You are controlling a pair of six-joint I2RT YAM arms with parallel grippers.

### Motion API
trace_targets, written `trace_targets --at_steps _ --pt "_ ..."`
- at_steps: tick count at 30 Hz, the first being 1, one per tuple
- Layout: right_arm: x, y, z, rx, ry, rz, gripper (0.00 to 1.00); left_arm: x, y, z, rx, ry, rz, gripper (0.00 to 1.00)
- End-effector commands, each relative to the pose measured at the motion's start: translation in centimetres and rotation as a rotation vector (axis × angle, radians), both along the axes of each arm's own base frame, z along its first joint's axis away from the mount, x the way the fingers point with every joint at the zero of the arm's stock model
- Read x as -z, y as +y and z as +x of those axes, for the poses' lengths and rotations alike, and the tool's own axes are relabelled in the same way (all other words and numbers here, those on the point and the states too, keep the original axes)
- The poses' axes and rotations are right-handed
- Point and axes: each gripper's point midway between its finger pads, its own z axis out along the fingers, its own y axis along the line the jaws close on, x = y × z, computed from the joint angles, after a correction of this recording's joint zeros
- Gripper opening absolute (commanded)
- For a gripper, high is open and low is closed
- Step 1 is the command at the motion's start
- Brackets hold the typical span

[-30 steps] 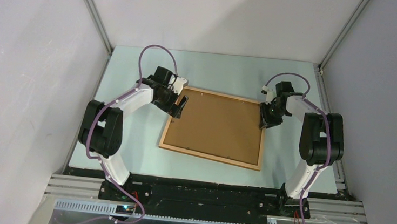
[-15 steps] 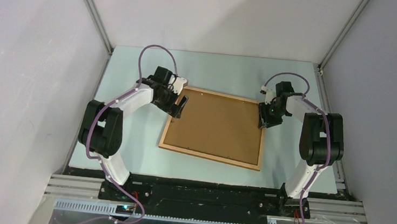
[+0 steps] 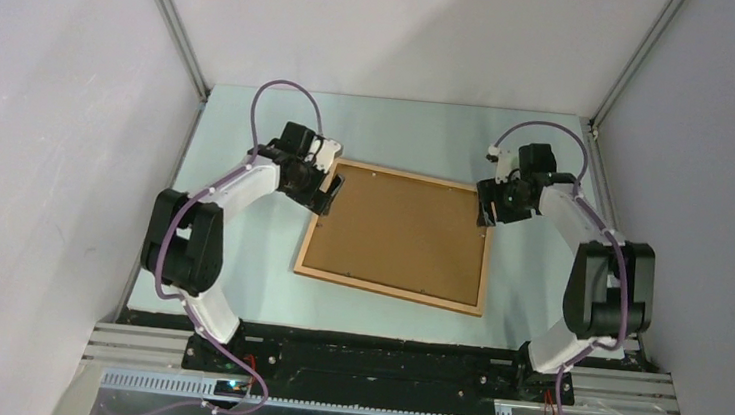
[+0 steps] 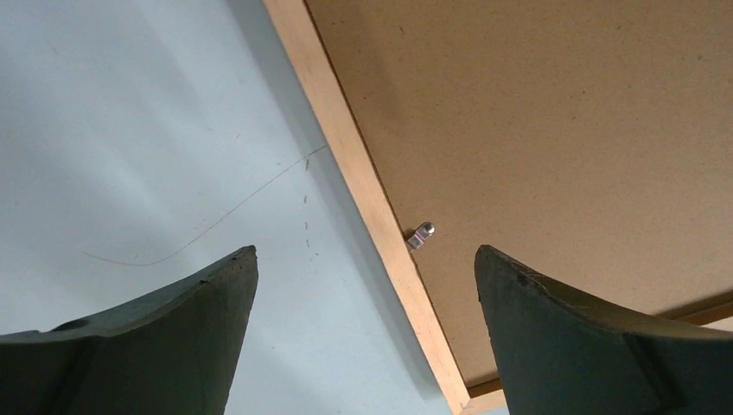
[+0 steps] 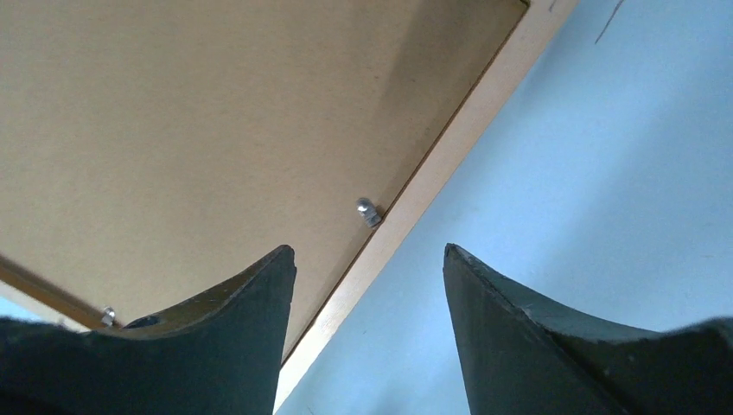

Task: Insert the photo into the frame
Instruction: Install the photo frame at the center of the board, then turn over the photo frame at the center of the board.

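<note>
Your frame (image 3: 391,293) lies flat, back side up, in the middle of the desk (image 3: 239,257), turned a little askew to the desk's edges. It is a thin rectangle of pale wood with narrow, straight rails. The backing board (image 3: 402,231) fills it, a flat brown sheet with a matte, finely speckled surface like pressed fibre. The photo is hidden in every view, so you see only the board's plain back. A small shiny metal tab (image 4: 423,233) sits at the inner edge of the left rail. A second tab (image 5: 367,211) sits on the right rail, and a third (image 5: 107,315) shows at the rail along the left edge of the right wrist view. The desk is a smooth, matte, pale blue-green, marked beside the left rail by a curved hairline scratch (image 4: 199,229).

Your left jaws are at the frame's far-left corner and stand wide apart, released, with nothing between them. Their dark, matte, wedge-shaped fingers (image 4: 181,337) straddle the left rail, one over the bare desk and the other over the board. Your right jaws are at the far-right corner, also parted and holding nothing, though with a narrower gap. Their fingers (image 5: 519,337) straddle the right rail, one over the board and the other over the desk. You cannot tell from these views whether any fingertip touches the frame or the desk.
</note>
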Motion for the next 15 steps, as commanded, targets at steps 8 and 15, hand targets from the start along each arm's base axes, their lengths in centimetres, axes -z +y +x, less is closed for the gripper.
trace_targets --at_steps 8,15 --pt "-4.6 6.0 -4.6 -0.293 -0.207 -0.022 0.68 -4.0 2.4 1.2 -0.069 -0.173 0.036 1.00" --pt "-4.2 11.0 -9.4 -0.548 -0.205 -0.022 0.68 -4.7 4.0 -0.7 -0.053 -0.213 0.089 1.00"
